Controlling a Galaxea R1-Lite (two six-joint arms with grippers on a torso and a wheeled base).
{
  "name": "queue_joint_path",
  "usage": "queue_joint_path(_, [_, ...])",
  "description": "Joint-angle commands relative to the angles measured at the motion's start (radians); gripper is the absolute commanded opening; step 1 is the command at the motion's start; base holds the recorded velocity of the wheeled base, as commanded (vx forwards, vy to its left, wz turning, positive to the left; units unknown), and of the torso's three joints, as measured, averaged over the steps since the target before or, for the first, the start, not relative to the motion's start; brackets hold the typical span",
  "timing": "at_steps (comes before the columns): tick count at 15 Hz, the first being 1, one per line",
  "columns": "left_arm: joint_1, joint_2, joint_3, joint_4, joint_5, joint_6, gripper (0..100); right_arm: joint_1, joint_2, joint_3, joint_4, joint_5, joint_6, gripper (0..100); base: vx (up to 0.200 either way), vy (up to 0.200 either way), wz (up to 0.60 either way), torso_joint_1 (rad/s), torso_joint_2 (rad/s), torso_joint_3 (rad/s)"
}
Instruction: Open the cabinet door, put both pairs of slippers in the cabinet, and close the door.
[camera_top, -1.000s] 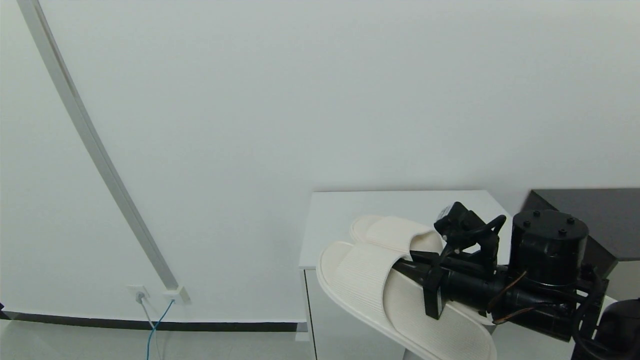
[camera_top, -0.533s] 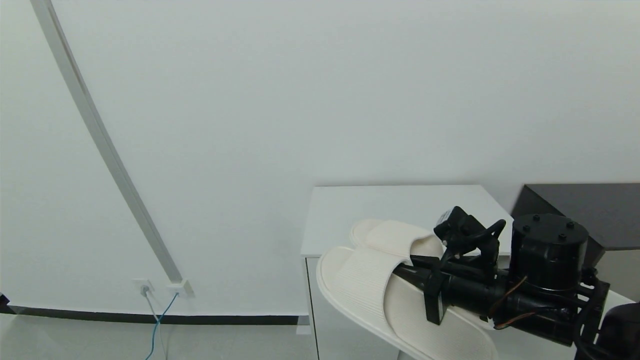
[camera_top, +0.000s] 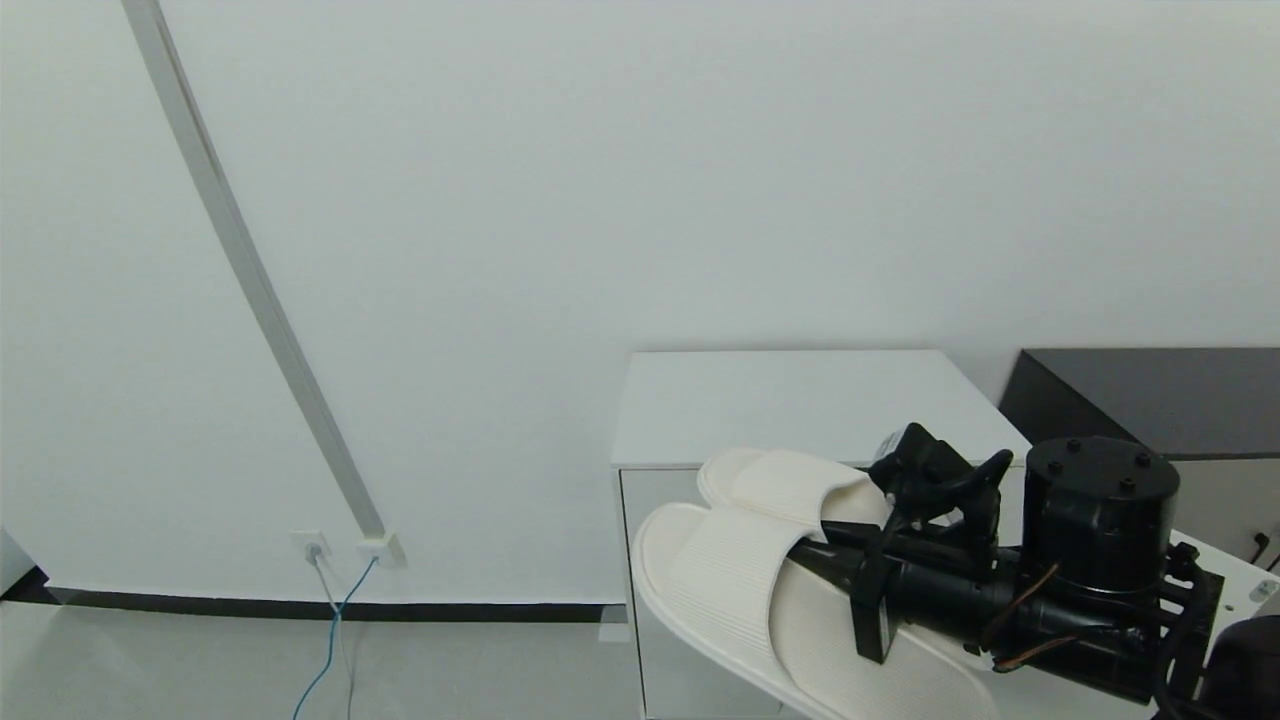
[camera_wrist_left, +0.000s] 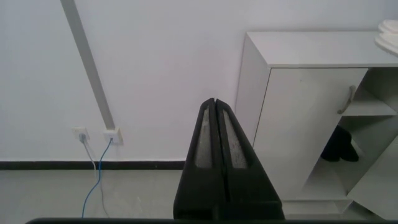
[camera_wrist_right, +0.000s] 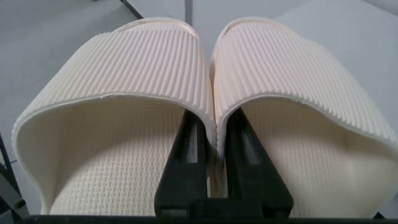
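Observation:
My right gripper (camera_top: 830, 545) holds a pair of white ribbed slippers (camera_top: 720, 575) in the air, in front of the white cabinet (camera_top: 800, 400). In the right wrist view its fingers (camera_wrist_right: 189, 146) reach under both straps, and the right gripper (camera_wrist_right: 214, 140) is shut on the two touching inner walls of the slippers (camera_wrist_right: 124, 74). My left gripper (camera_wrist_left: 216, 109) is shut with nothing in it, some way off facing the cabinet (camera_wrist_left: 305, 130). The cabinet's left door with its handle (camera_wrist_left: 349, 99) is closed. The compartment beside it stands open, with a shelf and a dark object (camera_wrist_left: 342, 146) inside.
A dark table (camera_top: 1150, 395) stands to the right of the cabinet. On the wall at the left run a grey strip (camera_top: 250, 280) and two sockets with cables (camera_top: 340, 560) hanging to the floor. Bare floor lies left of the cabinet.
The head camera has shifted: wall strip, sockets and cabinet sit differently in the picture. The right gripper keeps the slippers in the same hold.

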Motion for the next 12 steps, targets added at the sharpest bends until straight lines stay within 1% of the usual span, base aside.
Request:
queue_joint_path(1, [0.000,0.001,0.000,0.000,0.001,0.000,0,0.001,0.002,0.003,0.001,0.000,-0.001,0,0.000,0.000,0.00,0.000,0.00,0.000])
queue_joint_path(12, [0.000,0.001,0.000,0.000,0.003,0.000,0,0.007,0.005,0.003,0.001,-0.004,-0.001,0,0.000,0.000,0.00,0.000,0.00,0.000])
